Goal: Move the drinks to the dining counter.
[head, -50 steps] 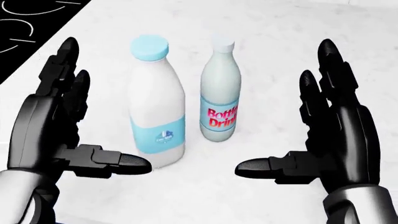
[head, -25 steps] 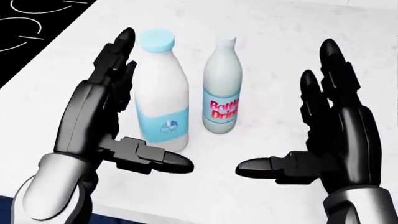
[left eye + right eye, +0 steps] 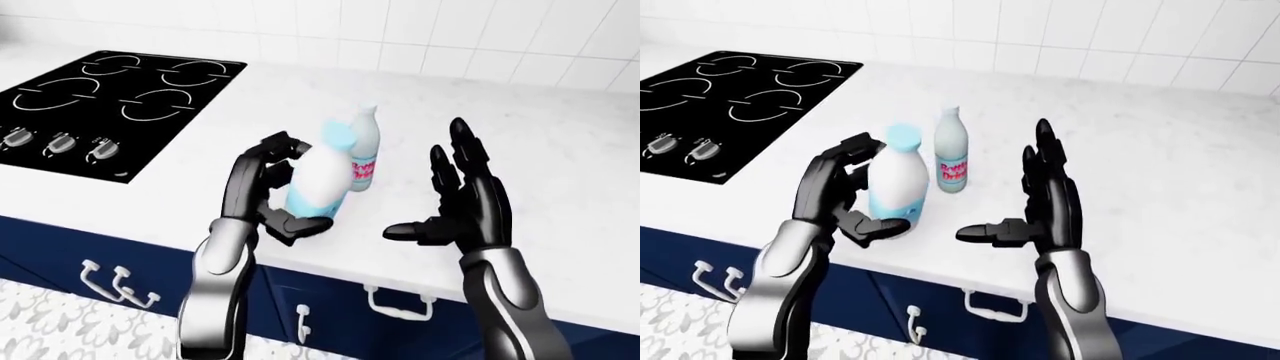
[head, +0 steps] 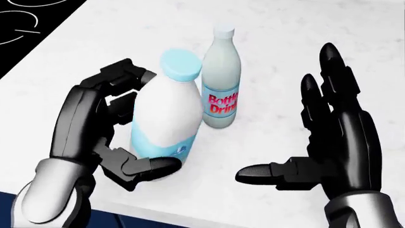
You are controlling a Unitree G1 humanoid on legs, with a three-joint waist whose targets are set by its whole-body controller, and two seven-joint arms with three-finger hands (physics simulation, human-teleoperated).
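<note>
Drinks: one bottle stands on a white marbled counter point(image 3: 560, 165), another is held up off it, centre of the left-eye view. Black cooktop point(image 3: 90, 97) with knobs at upper left; white tiled wall along the top; navy cabinet fronts point(image 3: 330, 300) with white handles below.

Milk bottle point(image 4: 165, 114): white body, pale blue cap and label band, tilted slightly, its top leaning right. Just right of it, smaller bottled drink point(image 4: 220, 80), pale, white cap, red lettering on a blue label, upright.

Left hand point(image 4: 104, 128): fingers curled around the milk bottle's left side, thumb under its lower part. Half a second ago that hand was flat beside it, fingers straight. Right hand point(image 4: 332, 142): fingers spread, clear of both bottles, as before.
</note>
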